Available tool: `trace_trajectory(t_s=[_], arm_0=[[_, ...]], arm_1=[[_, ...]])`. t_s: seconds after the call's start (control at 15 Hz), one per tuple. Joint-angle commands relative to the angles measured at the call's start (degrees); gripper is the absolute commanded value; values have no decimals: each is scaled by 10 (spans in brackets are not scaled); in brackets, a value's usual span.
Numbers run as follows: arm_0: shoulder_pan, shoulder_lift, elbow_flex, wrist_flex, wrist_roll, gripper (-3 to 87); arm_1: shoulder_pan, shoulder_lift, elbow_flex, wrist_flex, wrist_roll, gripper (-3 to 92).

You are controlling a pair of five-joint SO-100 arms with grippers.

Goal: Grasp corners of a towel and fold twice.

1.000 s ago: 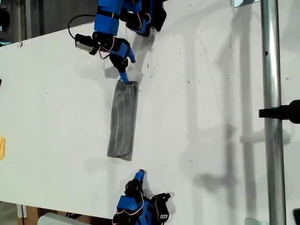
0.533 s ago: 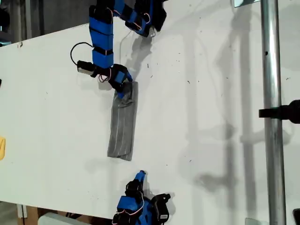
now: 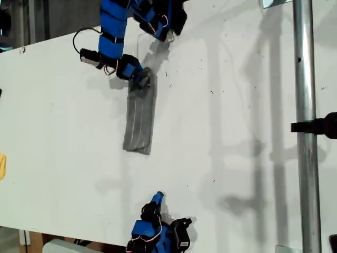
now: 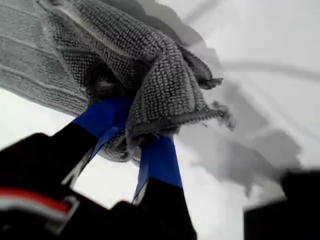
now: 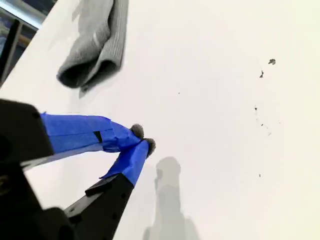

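The grey striped towel [image 3: 140,118] lies folded into a narrow strip on the white table [image 3: 237,105], running up and down the exterior view. Its upper end is bunched and lifted, with my first gripper [image 3: 139,79] shut on it. In the first wrist view the cloth [image 4: 150,65] wraps over both blue fingers of my first gripper [image 4: 135,125]; no single corner can be told apart in the bunch. My second gripper [image 3: 157,197] stands at the exterior view's lower edge, apart from the towel. It [image 5: 144,140] is shut on nothing, and the towel's folded near end [image 5: 95,45] lies ahead of it.
A metal pole [image 3: 305,126] runs top to bottom at the exterior view's right, with a black clamp [image 3: 316,126] on it. A small yellow object [image 3: 2,166] sits at the exterior view's left edge. Dark specks [image 5: 265,70] dot the table.
My first gripper came down onto the towel's upper end, shut on it and drew it toward the exterior view's top; the towel's lower end slid upward. The second arm has not moved.
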Motion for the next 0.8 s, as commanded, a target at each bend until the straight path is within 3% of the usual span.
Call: trace_trajectory(t_s=[0.0,0.07,0.2,0.33,0.47,0.73], arm_0=[[-4,4,6,1,5,-26],[-4,4,6,1,3,-26],[-5,4,6,0,7,-26],[-4,4,6,2,1,-26],[-4,4,6,2,-1,-26],[-4,4,6,2,0,-26]], arm_1=[[-34,280,-90,276,16,-2],[-43,234,-142,264,-3,-2],[-72,85,-150,93,-25,-2],[-109,-90,-226,-18,-27,-2],[-132,-215,-316,-52,-28,-2],[-133,-263,-402,-65,-50,-2]])
